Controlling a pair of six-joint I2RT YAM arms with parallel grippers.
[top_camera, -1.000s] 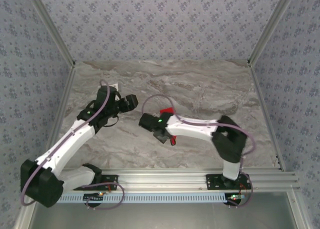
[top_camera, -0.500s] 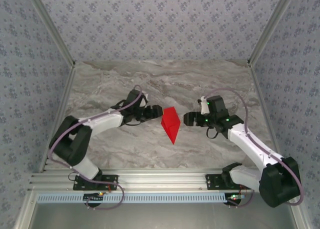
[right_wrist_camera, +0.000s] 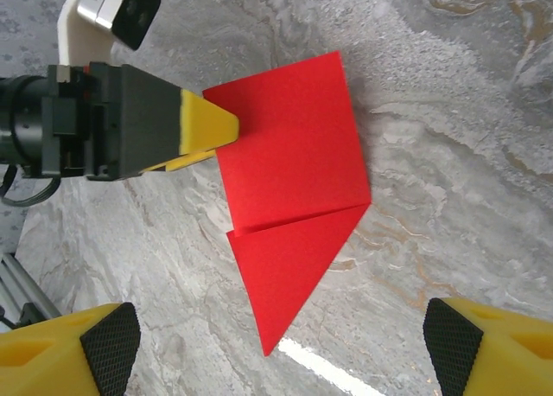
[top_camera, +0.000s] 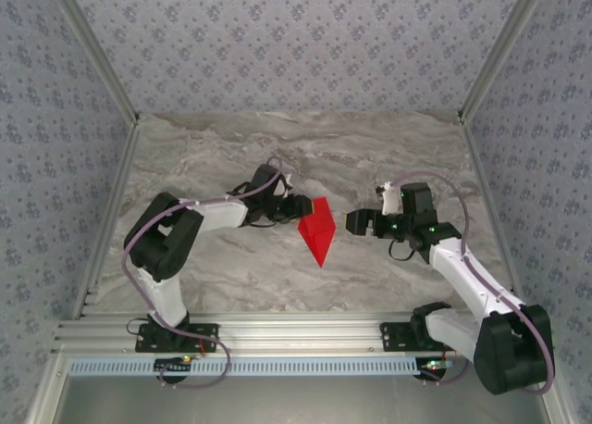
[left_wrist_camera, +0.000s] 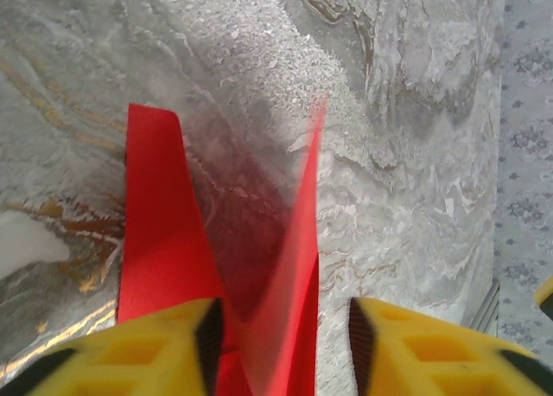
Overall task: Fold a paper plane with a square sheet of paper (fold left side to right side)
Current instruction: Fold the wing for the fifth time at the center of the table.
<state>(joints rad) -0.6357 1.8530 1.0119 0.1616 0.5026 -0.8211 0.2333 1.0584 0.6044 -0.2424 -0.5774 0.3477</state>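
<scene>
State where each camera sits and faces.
Top external: above and behind the robot, looking down at the table; left pincer and right pincer flank the paper plane.
Left wrist: on the left arm, looking along its yellow fingers at the plane.
Right wrist: on the right arm, fingertips low, facing plane and left pincer.
All three share the plane.

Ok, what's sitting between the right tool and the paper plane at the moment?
Nothing: bare marble table runs from the right tool to the paper plane. The top view shows that gap, and the right wrist view agrees.
</scene>
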